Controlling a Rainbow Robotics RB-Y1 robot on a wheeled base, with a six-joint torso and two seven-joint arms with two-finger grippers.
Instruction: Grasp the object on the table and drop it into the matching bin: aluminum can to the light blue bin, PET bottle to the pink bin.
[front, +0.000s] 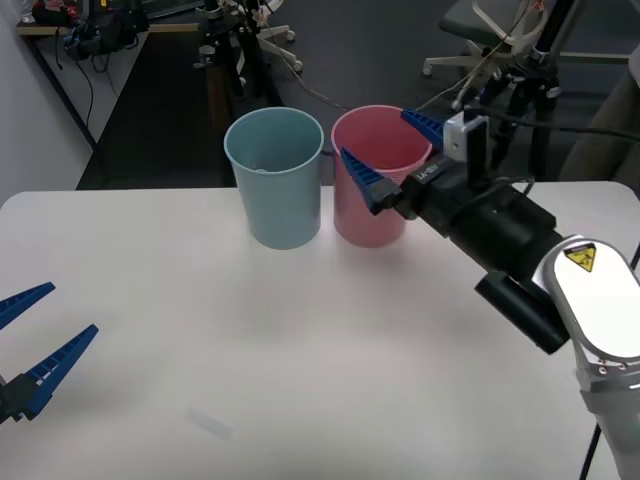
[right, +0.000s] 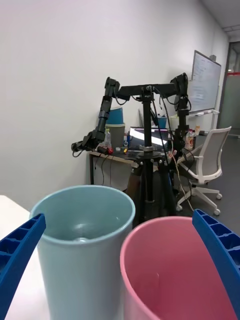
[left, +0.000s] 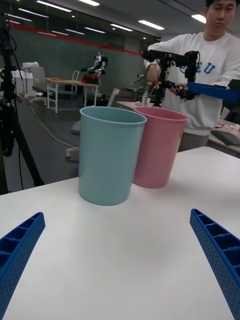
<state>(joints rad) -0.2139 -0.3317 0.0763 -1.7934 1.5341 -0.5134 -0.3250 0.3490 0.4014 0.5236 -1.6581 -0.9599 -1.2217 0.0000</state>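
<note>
The light blue bin (front: 275, 190) and the pink bin (front: 365, 215) stand upright side by side at the far middle of the white table (front: 300, 330). My right gripper (front: 393, 150) hangs open over the pink bin's rim on the side toward me, with nothing between its fingers. In the right wrist view the right gripper (right: 119, 216) looks down across the rims of the light blue bin (right: 85, 270) and the pink bin (right: 170, 275). My left gripper (front: 45, 330) rests open and low at the table's near left. Something shiny, likely the aluminum can, shows inside the light blue bin, and the PET bottle is out of view.
Black tripods (front: 235, 50) and office chairs (front: 480, 30) stand on the dark floor behind the table. In the left wrist view both bins (left: 107, 155) stand beyond a broad stretch of bare tabletop (left: 120, 260).
</note>
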